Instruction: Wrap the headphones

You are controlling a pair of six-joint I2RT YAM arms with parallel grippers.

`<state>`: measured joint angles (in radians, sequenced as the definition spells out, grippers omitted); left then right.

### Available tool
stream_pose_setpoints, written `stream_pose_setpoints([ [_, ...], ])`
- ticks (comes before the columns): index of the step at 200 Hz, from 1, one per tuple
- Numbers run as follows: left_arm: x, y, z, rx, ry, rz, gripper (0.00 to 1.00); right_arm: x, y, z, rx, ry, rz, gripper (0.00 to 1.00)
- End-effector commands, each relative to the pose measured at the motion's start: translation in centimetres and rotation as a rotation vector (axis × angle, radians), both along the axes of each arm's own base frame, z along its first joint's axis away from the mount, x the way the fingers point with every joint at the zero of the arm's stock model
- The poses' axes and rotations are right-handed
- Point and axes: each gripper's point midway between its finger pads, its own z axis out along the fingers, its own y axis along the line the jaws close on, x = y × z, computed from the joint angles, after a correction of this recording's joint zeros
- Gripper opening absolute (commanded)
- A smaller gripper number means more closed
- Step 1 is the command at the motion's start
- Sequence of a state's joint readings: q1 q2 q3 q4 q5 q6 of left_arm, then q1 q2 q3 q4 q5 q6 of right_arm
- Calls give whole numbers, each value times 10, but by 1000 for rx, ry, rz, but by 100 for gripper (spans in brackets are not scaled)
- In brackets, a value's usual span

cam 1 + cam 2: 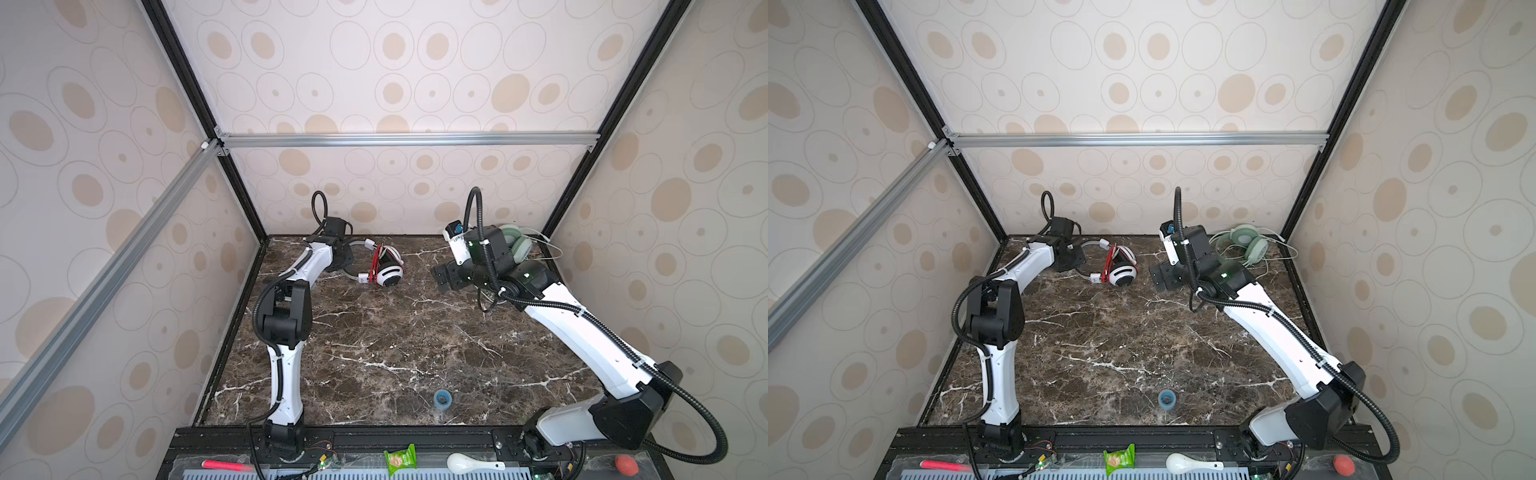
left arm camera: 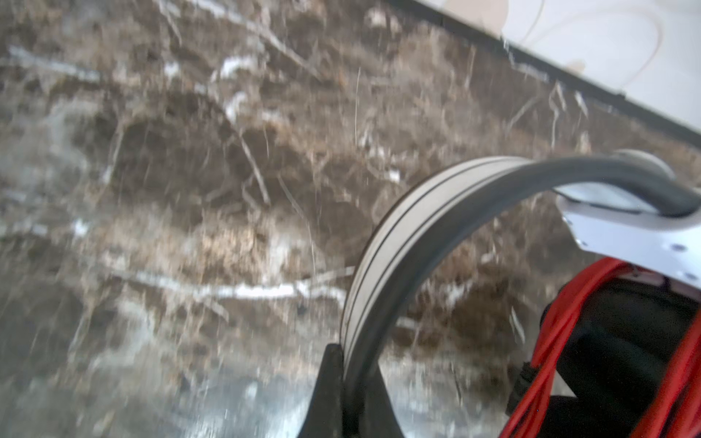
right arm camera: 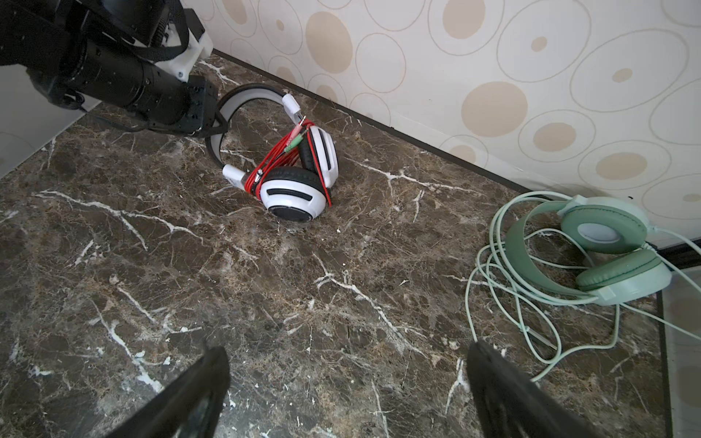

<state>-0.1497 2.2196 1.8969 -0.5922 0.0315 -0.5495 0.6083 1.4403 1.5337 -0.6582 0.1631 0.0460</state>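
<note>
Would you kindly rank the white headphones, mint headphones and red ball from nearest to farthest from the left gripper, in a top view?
1. White headphones: back left, headband gripped by the left gripper.
2. Mint headphones: back right corner.
3. Red ball: front right corner.

In a top view the mint green headphones (image 1: pixel 516 246), at about 1 o'clock on the counter (image 1: pixel 374 332), are half hidden behind the right arm (image 1: pixel 486 249). In the left wrist view the counter is blurred, and the picture's edge cuts off the ear cups of the white headphones (image 2: pixel 402 235) and the red cord (image 2: pixel 561 322). The left fingers are cut off too.
</note>
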Motion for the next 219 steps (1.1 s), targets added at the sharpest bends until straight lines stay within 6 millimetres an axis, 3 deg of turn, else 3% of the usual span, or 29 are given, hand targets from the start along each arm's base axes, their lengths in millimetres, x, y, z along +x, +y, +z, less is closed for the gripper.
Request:
stream_pose_setpoints([
  [1, 19, 0, 17, -76, -43, 5, 7, 11, 0, 6, 2, -11, -29, 100],
  [70, 23, 4, -7, -98, -8, 23, 13, 37, 10, 7, 19, -3, -30, 100],
  [119, 19, 8, -13, -75, 6, 20, 40, 50, 4, 2, 27, 16, -55, 100],
  [169, 17, 19, 2, -6, -16, 23, 64, 62, -4, -7, 30, 53, -83, 100],
  [202, 9, 30, 27, 60, -60, 30, 78, 68, -7, -12, 22, 74, -97, 100],
  [219, 6, 26, 43, 87, -89, 12, 85, 73, -9, -16, 13, 90, -108, 100],
])
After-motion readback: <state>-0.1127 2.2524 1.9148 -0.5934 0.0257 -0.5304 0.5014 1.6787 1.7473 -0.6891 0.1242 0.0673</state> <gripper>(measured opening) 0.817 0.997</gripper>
